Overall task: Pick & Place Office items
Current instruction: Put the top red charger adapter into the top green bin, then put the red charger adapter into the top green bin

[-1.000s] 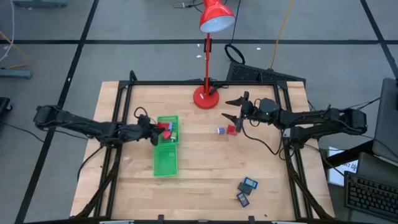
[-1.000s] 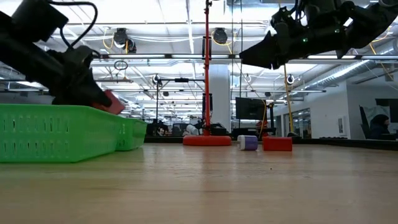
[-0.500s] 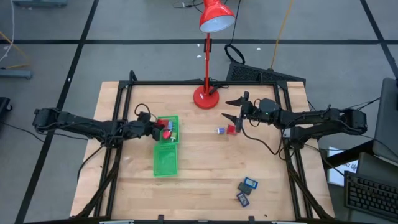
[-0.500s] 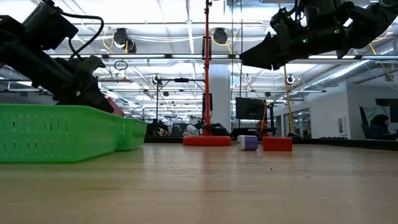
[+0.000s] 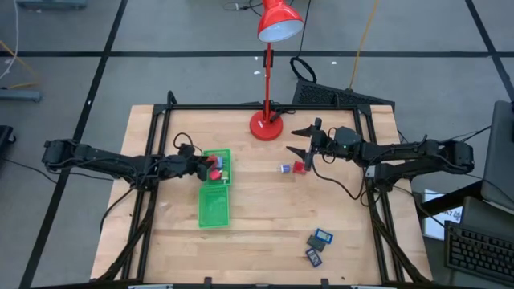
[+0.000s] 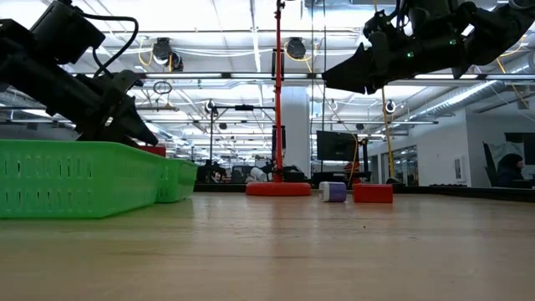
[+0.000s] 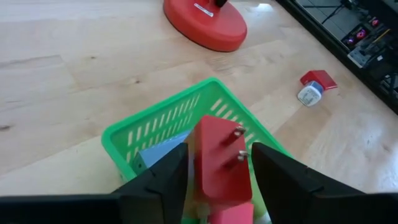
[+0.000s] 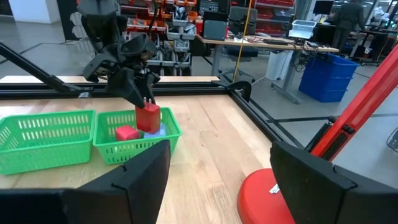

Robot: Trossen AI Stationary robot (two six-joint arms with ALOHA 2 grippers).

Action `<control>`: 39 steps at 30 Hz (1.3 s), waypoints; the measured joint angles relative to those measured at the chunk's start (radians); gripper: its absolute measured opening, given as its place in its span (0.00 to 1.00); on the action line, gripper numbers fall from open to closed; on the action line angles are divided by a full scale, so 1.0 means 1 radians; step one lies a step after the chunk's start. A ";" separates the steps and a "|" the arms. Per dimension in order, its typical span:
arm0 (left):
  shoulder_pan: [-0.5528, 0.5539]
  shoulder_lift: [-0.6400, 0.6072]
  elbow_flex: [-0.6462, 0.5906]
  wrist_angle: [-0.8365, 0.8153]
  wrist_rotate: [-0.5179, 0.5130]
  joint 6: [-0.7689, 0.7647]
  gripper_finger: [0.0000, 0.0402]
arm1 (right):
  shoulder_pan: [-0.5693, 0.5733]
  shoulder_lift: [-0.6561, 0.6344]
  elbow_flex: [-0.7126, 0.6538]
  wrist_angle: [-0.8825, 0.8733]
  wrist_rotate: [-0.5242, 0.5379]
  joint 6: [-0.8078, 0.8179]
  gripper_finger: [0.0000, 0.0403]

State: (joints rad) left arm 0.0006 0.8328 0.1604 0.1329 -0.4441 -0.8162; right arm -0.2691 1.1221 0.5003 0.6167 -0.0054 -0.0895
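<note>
Left wrist view | left tool (image 7: 214, 163) grips red block (image 7: 217, 163) | long axis upright over tray (image 7: 163, 123)

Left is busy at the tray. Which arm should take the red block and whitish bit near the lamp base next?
Right. The right gripper hangs open right beside the red block and the whitish-blue bit. The left gripper is shut on a red piece over the green tray, so it is occupied and farther off.

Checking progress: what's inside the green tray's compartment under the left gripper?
Left gripper holds a red block above it. Green tray compartment holds another red block and a blue piece; anything beneath is hidden.
</note>
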 joint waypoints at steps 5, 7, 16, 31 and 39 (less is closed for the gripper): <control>0.000 0.000 0.000 0.001 -0.001 0.002 0.50 | 0.000 0.000 0.000 0.000 0.000 0.000 0.65; 0.000 0.000 0.000 0.010 0.000 0.002 0.51 | 0.000 0.000 0.000 0.000 0.000 0.000 0.65; 0.000 0.000 0.000 0.122 0.160 0.059 0.53 | 0.000 0.000 0.000 0.000 0.000 0.000 0.65; 0.000 -0.012 0.000 0.207 0.166 0.168 0.53 | 0.000 0.000 0.001 -0.042 -0.001 0.028 0.65; 0.000 -0.102 0.000 0.307 0.165 0.372 0.53 | 0.017 0.000 0.001 -0.226 -0.078 -0.021 0.65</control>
State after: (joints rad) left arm 0.0006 0.7306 0.1604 0.4403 -0.2792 -0.4445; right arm -0.2516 1.1225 0.5014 0.3903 -0.0834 -0.1107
